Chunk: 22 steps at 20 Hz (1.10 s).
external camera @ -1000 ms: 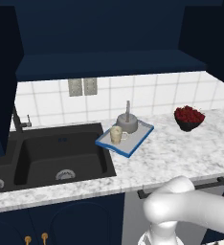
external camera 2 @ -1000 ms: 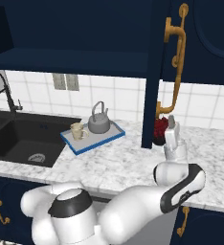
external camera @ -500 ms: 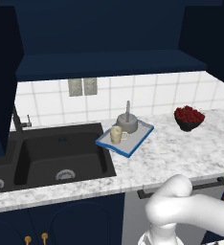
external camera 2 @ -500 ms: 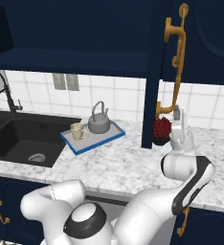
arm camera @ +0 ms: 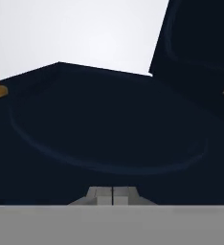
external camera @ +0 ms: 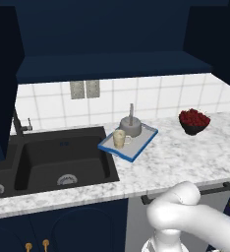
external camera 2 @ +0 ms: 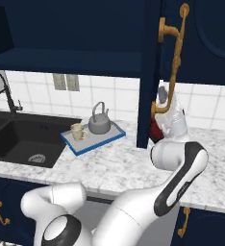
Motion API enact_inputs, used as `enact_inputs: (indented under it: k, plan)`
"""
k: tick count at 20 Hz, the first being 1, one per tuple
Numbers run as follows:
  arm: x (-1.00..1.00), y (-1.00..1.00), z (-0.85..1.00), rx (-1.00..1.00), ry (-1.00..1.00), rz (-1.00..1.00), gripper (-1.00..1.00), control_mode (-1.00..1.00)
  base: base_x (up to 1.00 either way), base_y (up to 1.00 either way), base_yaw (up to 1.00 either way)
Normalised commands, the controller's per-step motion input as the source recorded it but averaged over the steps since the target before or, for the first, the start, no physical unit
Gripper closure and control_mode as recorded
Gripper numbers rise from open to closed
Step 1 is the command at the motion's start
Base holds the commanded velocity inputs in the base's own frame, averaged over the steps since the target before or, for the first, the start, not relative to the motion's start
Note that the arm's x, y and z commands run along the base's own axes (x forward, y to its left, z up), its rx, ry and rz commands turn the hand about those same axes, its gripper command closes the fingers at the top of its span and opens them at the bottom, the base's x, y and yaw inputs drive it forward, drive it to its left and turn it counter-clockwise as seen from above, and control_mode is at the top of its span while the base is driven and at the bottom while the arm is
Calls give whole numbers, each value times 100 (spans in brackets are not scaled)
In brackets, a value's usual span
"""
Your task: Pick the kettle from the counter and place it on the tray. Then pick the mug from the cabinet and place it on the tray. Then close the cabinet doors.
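Though tilted, kettle (external camera 2: 99,124) handle upright (tray (external camera 2: 115,135)).

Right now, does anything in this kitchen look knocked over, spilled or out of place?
Nothing is spilled or tipped. The kettle and mug stand upright on the tray. Only the cabinet door stands out: it hangs open over the counter.

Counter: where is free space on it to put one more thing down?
Bare counter lies between the tray and the bowl of red things, and along the front edge. The tray is crowded: kettle and mug stand on it. The sink borders its left.
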Motion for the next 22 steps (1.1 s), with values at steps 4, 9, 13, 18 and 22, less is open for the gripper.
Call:
enact_inputs:
  k: [4,9,13,18,22]
  plan:
    - [-48,76,54,-12,0,0,100,-100,0,0,0]
    - [-28,84,52,-12,7,0,100,-100,0,0,0]
    - [0,45,36,-9,37,5,100,-100,0,0,0]
    - [3,33,56,0,34,14,100,-100,0,0,0]
    - [23,41,36,0,43,3,100,-100,0,0,0]
